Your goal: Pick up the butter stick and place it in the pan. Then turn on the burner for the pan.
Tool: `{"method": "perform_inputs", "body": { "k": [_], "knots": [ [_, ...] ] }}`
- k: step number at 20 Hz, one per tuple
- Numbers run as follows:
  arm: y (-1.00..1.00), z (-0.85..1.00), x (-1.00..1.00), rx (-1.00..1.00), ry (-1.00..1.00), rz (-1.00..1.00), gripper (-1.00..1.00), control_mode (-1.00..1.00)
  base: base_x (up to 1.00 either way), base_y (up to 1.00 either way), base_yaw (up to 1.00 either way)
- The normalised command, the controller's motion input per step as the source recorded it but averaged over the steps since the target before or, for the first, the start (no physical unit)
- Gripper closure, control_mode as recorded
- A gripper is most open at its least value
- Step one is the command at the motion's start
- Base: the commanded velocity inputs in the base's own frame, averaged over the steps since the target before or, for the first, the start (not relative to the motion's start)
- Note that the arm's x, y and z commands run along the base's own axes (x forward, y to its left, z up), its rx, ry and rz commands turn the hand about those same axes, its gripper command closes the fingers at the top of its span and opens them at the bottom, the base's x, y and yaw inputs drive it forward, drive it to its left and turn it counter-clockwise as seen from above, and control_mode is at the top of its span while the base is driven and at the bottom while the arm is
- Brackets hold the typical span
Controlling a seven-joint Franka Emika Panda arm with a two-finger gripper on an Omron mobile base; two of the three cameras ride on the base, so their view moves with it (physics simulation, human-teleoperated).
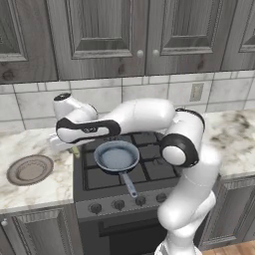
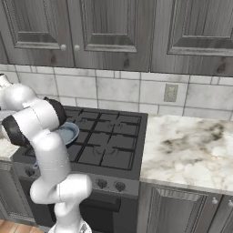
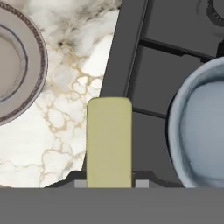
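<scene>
butter stick (image 3: pixel 109 142): one, pinched in the gripper (image 3: pixel 109 183), over the stove's (image 1: pixel 149 152) left edge beside the counter (image 3: pixel 65 131) | pan (image 1: pixel 117 156): one, on the front-left burner, handle toward the knobs (image 1: pixel 118 204), four counted | plate (image 1: pixel 30 169): one, on the counter left of the stove

Glossy white rounded arm (image 1: pixel 149 117) segments joined by dark joint bands.

The pan (image 1: pixel 117 155) sits on the stove (image 1: pixel 144 172), handle toward the knobs (image 1: pixel 118 204). The plate (image 1: pixel 30 169) lies on the bench (image 1: pixel 35 191) left of the stove. Between plate and pan, over the stove's left edge, the butter stick (image 3: pixel 109 142) sits in the pincer (image 3: pixel 109 183).
</scene>
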Motion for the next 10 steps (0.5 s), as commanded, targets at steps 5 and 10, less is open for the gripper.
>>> {"method": "perform_inputs", "body": {
  "k": [5,10],
  "knots": [
    [-0.73,0.1,-0.01,0.03,-0.01,-0.01,1.0,-1.0,0.0,0.0,0.0],
    [-0.72,-0.17,0.0,0.04,-0.01,-0.01,1.0,-1.0,0.0,0.0,0.0]
  ]
}}
